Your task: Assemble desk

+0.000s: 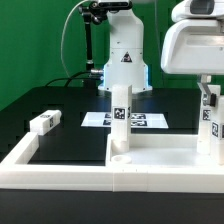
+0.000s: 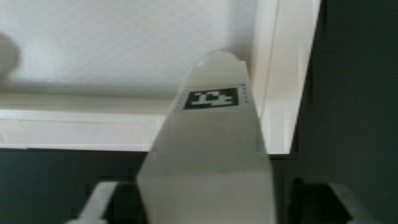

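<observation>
Toward three o'clock in the exterior view, the gripper (image 1: 209, 98) hangs from the arm's bulky white-and-grey wrist, above the desk's tabletop panel (image 1: 160, 155). An upright tagged leg (image 1: 211, 128) sits between its fingers, with a black-and-white square tag facing the camera. The leg's lower end reaches down to the panel's three o'clock end. Whether it is seated there cannot be told.

Seen from the wrist view, that same leg runs straight away from the camera. One finger (image 2: 98, 205) is on each side of its near end. The picture is blurred and thin dark strips show beside the leg, so I cannot tell whether the jaws are pinching it or only bracketing it. Beyond the leg lies the pale panel, with part of a round hollow (image 2: 9, 50) at the picture's edge.

The white panel lies flat at about five o'clock of the exterior view, inside the long white rim (image 1: 20, 152). A standing leg (image 1: 121, 118), also tagged, rises from the panel's nine o'clock end. A loose leg (image 1: 45, 122) lies on its side on the black surface (image 1: 70, 140) at nine o'clock, well apart from the panel. The marker board (image 1: 150, 120) lies flat just behind the standing leg, and the arm's base (image 1: 125, 62) stands at twelve o'clock.
</observation>
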`<move>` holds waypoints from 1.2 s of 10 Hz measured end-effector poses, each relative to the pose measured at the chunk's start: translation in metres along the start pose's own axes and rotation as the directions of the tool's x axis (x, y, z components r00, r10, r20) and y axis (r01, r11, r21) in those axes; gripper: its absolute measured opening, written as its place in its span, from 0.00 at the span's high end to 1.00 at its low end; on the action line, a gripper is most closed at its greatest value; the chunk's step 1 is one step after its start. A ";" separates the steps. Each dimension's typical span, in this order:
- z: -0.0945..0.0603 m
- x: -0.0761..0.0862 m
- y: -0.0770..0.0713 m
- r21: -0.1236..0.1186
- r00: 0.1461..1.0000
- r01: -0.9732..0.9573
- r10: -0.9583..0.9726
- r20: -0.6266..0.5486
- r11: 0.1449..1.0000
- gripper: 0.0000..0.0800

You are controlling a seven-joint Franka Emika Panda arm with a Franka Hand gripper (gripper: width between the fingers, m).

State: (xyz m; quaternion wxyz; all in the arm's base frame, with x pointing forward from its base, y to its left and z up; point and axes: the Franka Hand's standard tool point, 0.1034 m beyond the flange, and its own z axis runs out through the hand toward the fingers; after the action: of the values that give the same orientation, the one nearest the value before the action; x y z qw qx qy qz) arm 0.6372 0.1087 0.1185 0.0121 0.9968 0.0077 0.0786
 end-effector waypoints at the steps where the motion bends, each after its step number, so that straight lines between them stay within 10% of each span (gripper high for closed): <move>1: 0.000 0.000 0.000 0.000 1.000 -0.013 0.013 0.000 1.000 0.64; 6: 0.000 0.000 0.000 0.002 0.951 -0.308 0.308 0.001 0.951 0.64; 12: 0.000 -0.001 0.001 0.005 0.562 -0.827 0.827 0.001 0.562 0.64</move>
State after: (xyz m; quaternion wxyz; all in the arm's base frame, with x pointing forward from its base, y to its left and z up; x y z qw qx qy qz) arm 0.6366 0.1081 0.1182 -0.0286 0.8846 -0.4593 0.0762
